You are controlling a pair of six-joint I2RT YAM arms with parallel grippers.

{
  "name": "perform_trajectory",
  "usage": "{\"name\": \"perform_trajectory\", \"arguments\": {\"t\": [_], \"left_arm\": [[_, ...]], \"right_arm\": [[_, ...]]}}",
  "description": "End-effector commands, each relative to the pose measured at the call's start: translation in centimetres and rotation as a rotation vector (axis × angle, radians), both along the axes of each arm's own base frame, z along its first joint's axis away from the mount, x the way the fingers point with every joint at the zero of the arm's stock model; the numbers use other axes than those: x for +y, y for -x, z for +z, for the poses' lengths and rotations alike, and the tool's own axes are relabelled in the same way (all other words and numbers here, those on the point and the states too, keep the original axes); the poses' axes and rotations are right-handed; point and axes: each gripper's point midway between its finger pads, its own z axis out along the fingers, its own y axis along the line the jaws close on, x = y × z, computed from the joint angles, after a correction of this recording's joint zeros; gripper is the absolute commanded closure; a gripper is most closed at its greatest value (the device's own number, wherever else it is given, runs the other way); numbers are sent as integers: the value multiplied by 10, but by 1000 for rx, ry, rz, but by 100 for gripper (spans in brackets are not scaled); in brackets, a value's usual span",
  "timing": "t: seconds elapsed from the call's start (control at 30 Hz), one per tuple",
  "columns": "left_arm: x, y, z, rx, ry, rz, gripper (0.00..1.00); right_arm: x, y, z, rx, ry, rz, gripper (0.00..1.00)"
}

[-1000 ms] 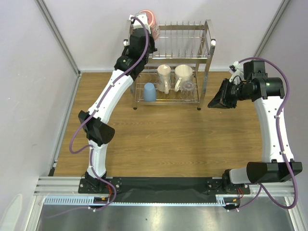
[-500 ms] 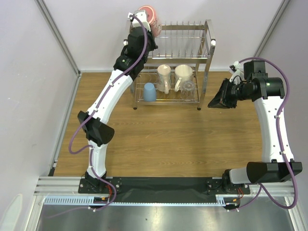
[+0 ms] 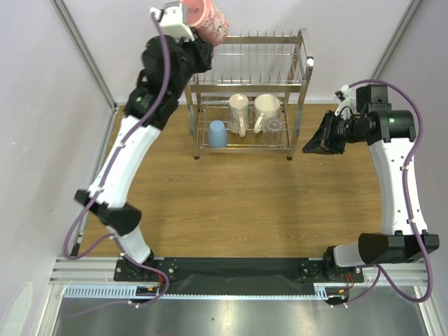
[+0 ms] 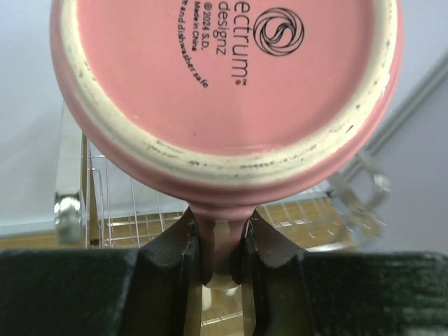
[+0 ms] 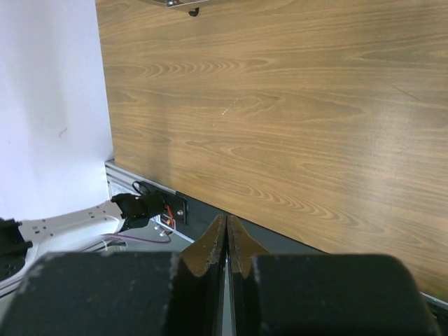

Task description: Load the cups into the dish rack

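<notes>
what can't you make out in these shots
Pink ceramic mug: left wrist view shows only its handle and base, cut by the top edge; its inside is hidden.
Shiny steel wire dish rack: same view, blurred, mostly behind the mug.
Clear glass tumbler: top view, too small to tell upright or upside down.
Right fingers: top view, hidden by the black wrist housing.

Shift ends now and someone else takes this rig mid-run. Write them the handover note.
Left tool: shut on the handle of the pink mug, which is held in the air near the upper left corner of the dish rack.
Right tool: shut, empty, off to the rack's right.
Done: light blue cup, left cream mug, right cream mug and glass tumbler sit on the lower tier.
Left: set the pink mug in the rack and release it.
</notes>
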Motion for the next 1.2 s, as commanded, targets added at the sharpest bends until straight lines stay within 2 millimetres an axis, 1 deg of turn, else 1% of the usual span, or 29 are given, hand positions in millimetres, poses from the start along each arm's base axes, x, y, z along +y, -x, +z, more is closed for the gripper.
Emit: {"name": "perform_trajectory", "arguments": {"t": [0.0,0.03,0.07,0.1,0.13,0.17,0.23,0.27,0.33,0.37,0.4,0.43,0.47,0.5,0.53,0.57,0.63,0.67,0.7,0.73,0.77,0.8,0.83,0.87,1.03,1.07,1.1,1.13,1.17], "left_arm": [[9,72,75,-167,109,-109,100],[15,91,83,-185,115,-114,100],[9,91,63,-144,86,-120,100],[0,103,55,-131,65,-150,100],[-2,109,48,-116,45,-161,100],[-2,120,38,-98,25,-173,100],[-10,137,19,-56,-24,-197,100],[-7,147,10,-42,-39,-204,100],[-15,164,-8,-8,-72,-236,100],[-17,167,-26,25,-103,-236,100],[-19,181,-34,41,-122,-259,100],[-19,184,-43,57,-135,-245,100],[-23,185,-68,98,-171,-250,100],[-28,195,-74,103,-159,-273,100],[-32,196,-85,117,-171,-281,100],[-39,196,-111,149,-207,-290,100],[-48,193,-126,156,-216,-299,100],[-52,191,-145,169,-247,-307,100],[-56,187,-147,151,-259,-305,100],[-62,181,-160,168,-287,-297,100],[-63,176,-161,175,-293,-283,100],[-63,169,-171,214,-300,-278,100],[-67,167,-175,234,-297,-291,100],[-71,159,-186,264,-303,-298,100],[-87,139,-214,332,-326,-340,100],[-87,136,-219,348,-324,-342,100],[-87,127,-230,380,-314,-338,100],[-86,123,-235,392,-305,-335,100],[-86,111,-244,394,-297,-325,100]], "right_arm": [[2,23,6,83,-28,6,93],[3,23,7,80,-31,5,93],[2,23,9,76,-33,4,93],[3,22,10,72,-33,2,93],[1,22,11,68,-30,-4,93],[1,22,10,71,-27,-5,93],[1,21,11,69,-24,-5,93],[0,21,10,69,-17,-10,93],[-1,21,10,71,-13,-14,93],[-2,21,9,72,-8,-17,93],[-3,20,8,78,-7,-18,93],[-3,20,9,78,-7,-21,93],[-4,20,8,83,-6,-25,93],[-4,19,8,83,-6,-26,93],[-4,18,9,81,-8,-26,93],[-4,17,9,81,-11,-26,93],[-4,16,10,82,-13,-28,94],[-3,16,11,79,-17,-27,93],[-3,15,12,80,-20,-26,93],[-2,15,12,81,-22,-26,93],[-2,15,13,78,-23,-26,93],[-10,12,14,78,-21,-58,93],[-12,12,14,77,-19,-63,93],[-13,12,16,78,-20,-66,93],[-19,12,19,66,-25,-89,94],[-20,13,20,63,-25,-93,94],[-21,13,21,56,-26,-94,94],[-23,13,22,54,-30,-104,93],[-24,13,22,55,-32,-106,94]]}}
